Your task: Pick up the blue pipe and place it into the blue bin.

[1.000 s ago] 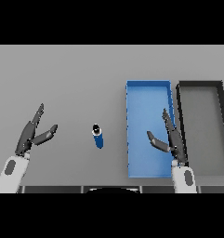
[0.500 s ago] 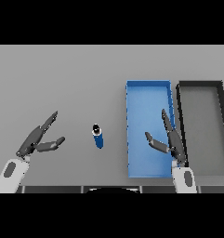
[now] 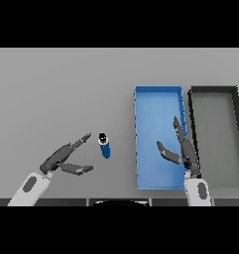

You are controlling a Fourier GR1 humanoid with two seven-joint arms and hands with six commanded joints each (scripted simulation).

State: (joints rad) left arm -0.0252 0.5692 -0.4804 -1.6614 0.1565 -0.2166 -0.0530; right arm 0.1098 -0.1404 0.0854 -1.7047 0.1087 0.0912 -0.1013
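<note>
The blue pipe point(image 3: 104, 146), a short blue cylinder with a dark top end, stands on the grey table left of the blue bin point(image 3: 141, 103). My left hand point(image 3: 61, 158) is open just left of the pipe, fingers stretched toward it, thumb spread below; it does not touch the pipe. My right hand point(image 3: 184, 150) hovers open over the near right part of the blue bin, fingers pointing away from me. The bin holds nothing that I can see.
A black bin point(image 3: 213, 91) stands directly right of the blue bin, their long sides side by side. Grey table surface stretches to the left and far side of the pipe.
My left hand has swung right and lowered toward the pipe, its fingers now reaching close to it. The right hand has barely moved. The pipe stays in place.
</note>
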